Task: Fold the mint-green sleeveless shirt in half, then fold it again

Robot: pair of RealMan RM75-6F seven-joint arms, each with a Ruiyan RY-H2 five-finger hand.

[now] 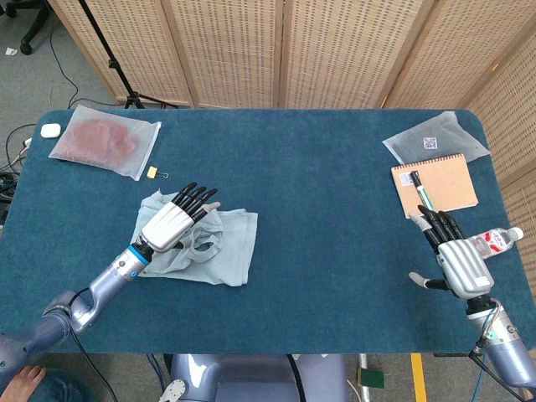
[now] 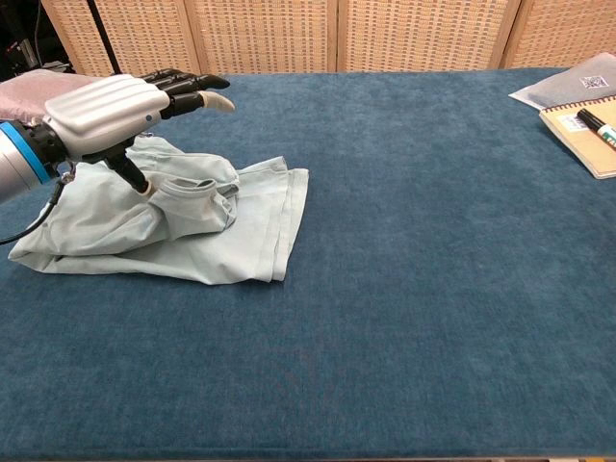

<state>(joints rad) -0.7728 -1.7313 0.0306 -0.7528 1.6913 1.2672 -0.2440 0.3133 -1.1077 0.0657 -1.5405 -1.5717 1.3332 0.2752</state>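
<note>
Mint-green shirt [image 1: 219, 248] crumpled, left hand [image 1: 172, 224] flat above it, fingers extended, empty; right hand [image 1: 456, 260] splayed, empty

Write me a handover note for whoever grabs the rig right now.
Left hand: open, fingers spread over the shirt, thumb down at a raised fold; no grip visible.
Right hand: open, idle at the table's right edge, holding nothing.
Shirt: crumpled heap, left of centre.
Done: no clean fold yet.
Left: flatten it, fold in half, fold again.
</note>
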